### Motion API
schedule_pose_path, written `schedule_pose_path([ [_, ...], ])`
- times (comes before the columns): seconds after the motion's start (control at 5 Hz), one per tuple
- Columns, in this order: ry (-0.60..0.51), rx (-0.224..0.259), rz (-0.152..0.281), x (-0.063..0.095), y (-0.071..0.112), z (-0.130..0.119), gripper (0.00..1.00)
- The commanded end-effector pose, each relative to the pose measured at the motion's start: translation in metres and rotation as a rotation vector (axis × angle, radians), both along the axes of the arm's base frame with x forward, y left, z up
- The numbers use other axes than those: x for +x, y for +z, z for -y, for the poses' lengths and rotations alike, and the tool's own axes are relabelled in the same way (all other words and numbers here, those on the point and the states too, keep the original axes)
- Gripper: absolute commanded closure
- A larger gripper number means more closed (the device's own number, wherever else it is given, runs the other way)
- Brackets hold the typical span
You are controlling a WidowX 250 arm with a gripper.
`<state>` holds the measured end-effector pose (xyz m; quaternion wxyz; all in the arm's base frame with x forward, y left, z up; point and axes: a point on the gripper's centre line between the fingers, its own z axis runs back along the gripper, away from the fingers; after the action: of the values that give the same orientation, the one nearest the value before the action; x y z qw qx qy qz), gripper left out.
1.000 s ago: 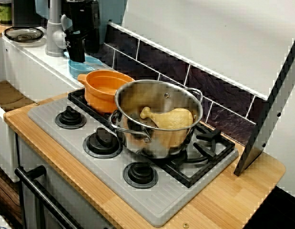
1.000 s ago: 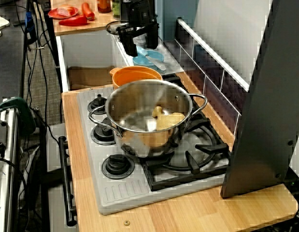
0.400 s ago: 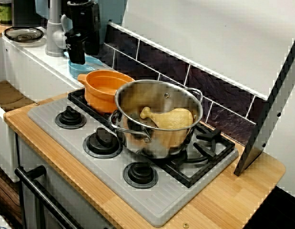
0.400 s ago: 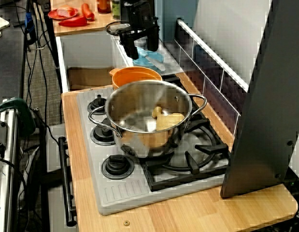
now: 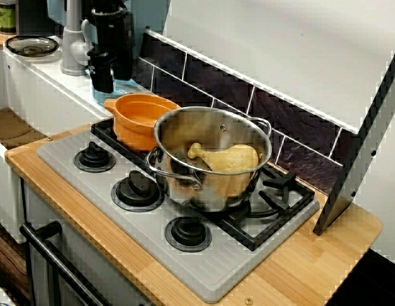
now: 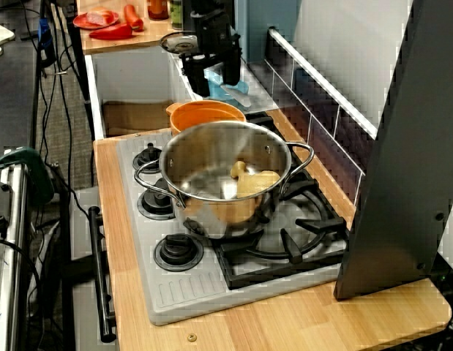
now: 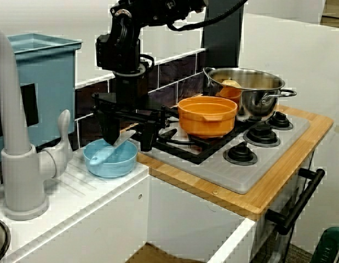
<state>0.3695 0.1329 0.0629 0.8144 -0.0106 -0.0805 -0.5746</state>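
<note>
My black gripper (image 7: 128,133) hangs open over a light blue bowl (image 7: 110,159) on the white counter beside the stove. Its fingers (image 7: 109,129) straddle a pale blue spoon handle (image 7: 124,138) that sticks up out of the bowl, and I cannot tell whether they touch it. In the view along the counter the gripper (image 6: 213,75) stands just over the bowl (image 6: 230,89). In the view across the stove the gripper (image 5: 101,80) hides much of the bowl (image 5: 124,85).
An orange pot (image 5: 143,118) sits on the back left burner, right next to the bowl. A steel pot (image 5: 213,159) holds a toy chicken drumstick (image 5: 226,157). A grey faucet (image 7: 16,137) and a sink lie beyond. A dark panel (image 6: 409,146) leans at the stove's far end.
The gripper has hardly moved and is still over the blue bowl. Its fingers stay apart. The pots have not moved.
</note>
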Motion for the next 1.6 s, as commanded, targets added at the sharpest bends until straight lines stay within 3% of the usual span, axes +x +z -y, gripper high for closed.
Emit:
schedule_pose_path([
  [0.0, 0.002, 0.023, 0.040, 0.0071, 0.0179, -0.0052, 0.00],
  [1.4, 0.016, 0.016, 0.033, 0.0093, 0.0193, -0.0119, 0.00],
])
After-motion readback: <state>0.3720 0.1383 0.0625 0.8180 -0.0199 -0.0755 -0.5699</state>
